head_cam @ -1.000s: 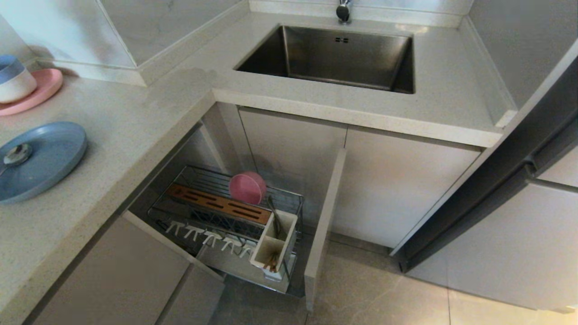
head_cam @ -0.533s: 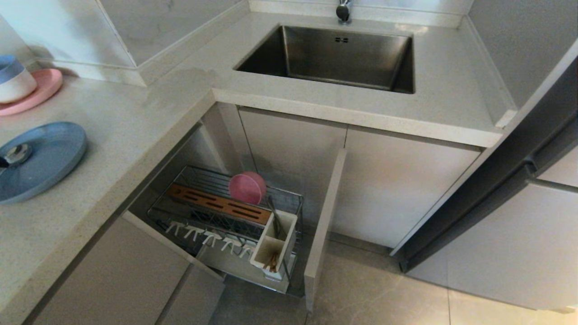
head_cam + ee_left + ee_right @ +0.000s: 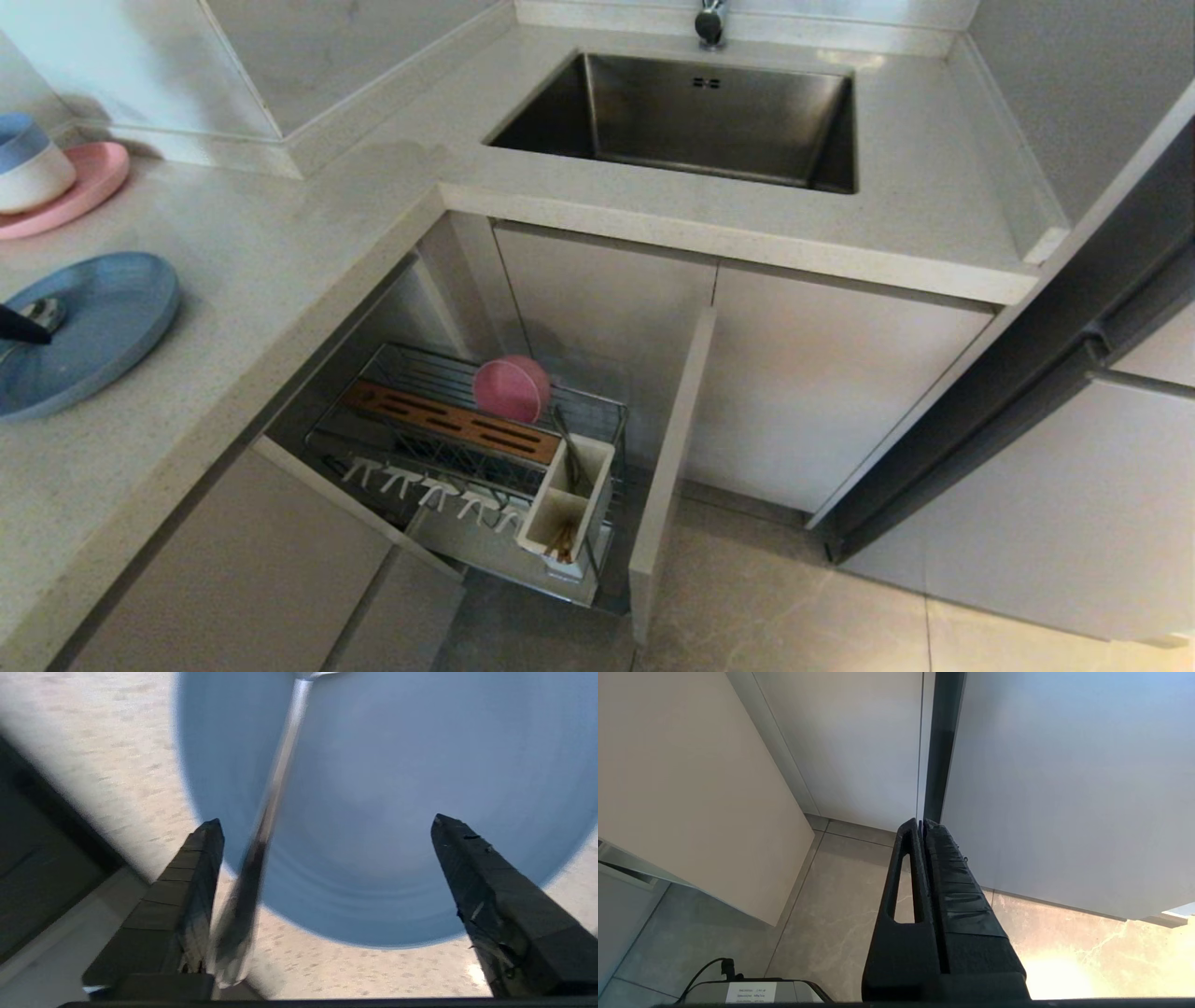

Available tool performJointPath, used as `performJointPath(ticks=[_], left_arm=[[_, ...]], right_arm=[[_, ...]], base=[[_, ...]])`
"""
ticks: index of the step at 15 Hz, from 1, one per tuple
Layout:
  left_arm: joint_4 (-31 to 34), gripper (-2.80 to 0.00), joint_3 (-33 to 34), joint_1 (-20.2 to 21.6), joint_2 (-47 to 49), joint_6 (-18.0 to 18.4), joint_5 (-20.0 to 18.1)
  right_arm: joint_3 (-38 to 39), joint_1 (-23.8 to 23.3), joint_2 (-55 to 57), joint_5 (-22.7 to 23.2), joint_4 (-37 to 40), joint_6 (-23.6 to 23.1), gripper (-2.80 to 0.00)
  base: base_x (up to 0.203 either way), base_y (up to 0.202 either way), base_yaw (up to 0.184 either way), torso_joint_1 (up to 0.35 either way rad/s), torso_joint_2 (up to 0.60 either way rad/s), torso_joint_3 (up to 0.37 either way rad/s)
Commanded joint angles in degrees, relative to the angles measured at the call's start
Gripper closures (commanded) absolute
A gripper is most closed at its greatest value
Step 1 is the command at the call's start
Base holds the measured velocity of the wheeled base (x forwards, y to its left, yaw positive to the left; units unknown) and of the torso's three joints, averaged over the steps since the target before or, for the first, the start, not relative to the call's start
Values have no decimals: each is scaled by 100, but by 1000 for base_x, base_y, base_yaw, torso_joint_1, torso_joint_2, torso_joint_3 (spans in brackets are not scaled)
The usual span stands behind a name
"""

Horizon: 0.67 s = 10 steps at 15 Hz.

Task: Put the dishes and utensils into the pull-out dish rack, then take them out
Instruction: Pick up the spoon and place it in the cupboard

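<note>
left pincer wide open over blue plate, gripping nothing; spoon lies on plate, plate on table at 9 o'clock. pink bowl in dish rack at 6. right pincer closed, empty, well above floor.

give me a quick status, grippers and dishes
Left gripper open over blue plate, spoon lying loose between fingers. Right gripper shut, parked well above floor. Pink bowl in rack. Nothing blocking.

Black tapered left hand fingers, ribbed black right hand
</note>
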Motion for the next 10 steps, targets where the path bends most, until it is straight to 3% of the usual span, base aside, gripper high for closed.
performJointPath(ticks=[1, 10], left_arm=[[25, -280, -13, 1, 37, -7, -86], [-191, -280, 4, -20, 152, -15, -132]], right_arm=[[0, 0, 9, 0, -2, 0, 0], [0, 0, 6, 0, -2, 0, 0]], base=[[0, 0, 0, 0, 0, 0], [0, 0, 0, 0, 0, 0]])
